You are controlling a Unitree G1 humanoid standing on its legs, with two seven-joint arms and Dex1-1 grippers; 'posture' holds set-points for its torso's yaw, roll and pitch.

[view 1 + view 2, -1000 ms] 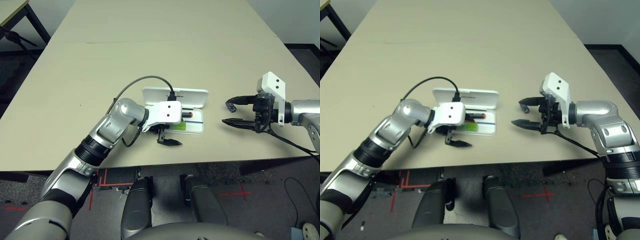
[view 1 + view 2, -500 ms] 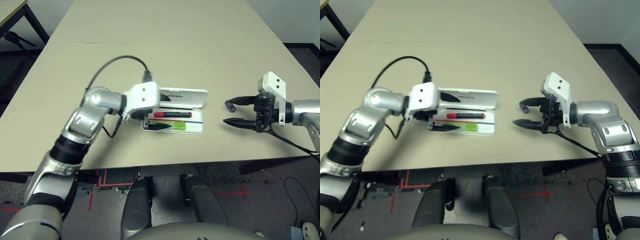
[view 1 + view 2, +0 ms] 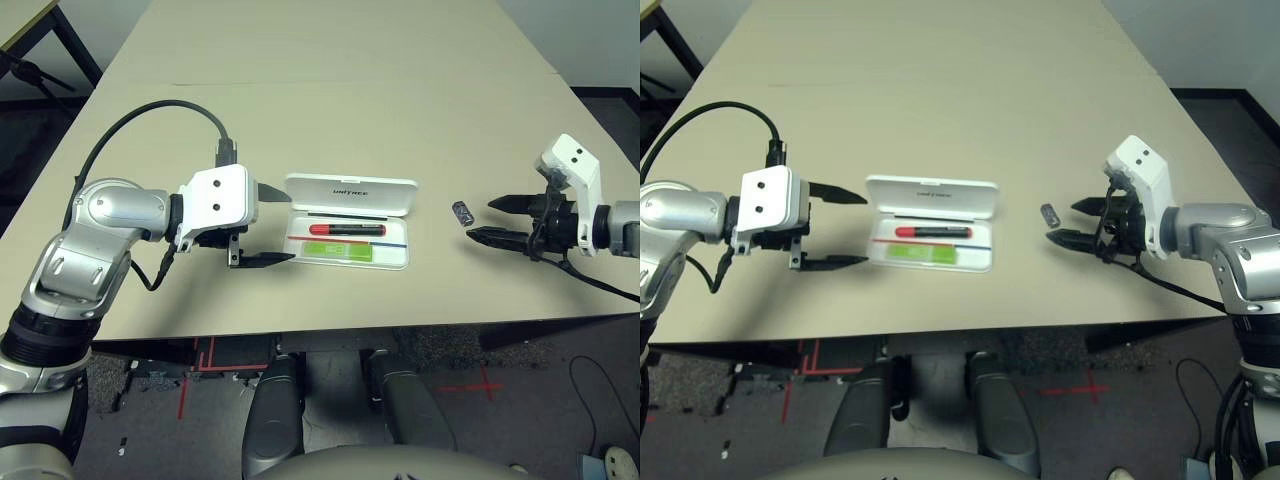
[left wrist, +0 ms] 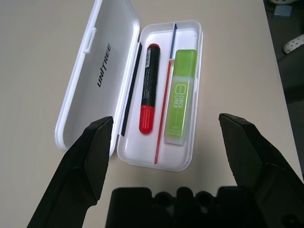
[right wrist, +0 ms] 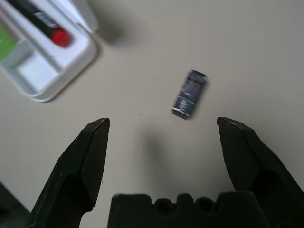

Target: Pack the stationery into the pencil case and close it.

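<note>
White pencil case (image 3: pixel 350 222) lying open on the table (image 3: pixel 330 90), already holding the red marker (image 4: pixel 148 88) and green-and-white bar (image 4: pixel 179 102). Left gripper (image 3: pixel 268 225) and right gripper (image 3: pixel 495 220) hovering either side, jaws spread and empty. Still waiting outside, just beside the case: small dark stubby piece (image 5: pixel 189 93), possibly an eraser; then closing the lid.

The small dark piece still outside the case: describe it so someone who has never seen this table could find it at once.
Start at the open white pencil case near the table's front edge. Between the case and the right gripper, the small dark grey stubby piece lies alone on bare tabletop. Unlike the red marker and green bar, it sits outside the case.
</note>
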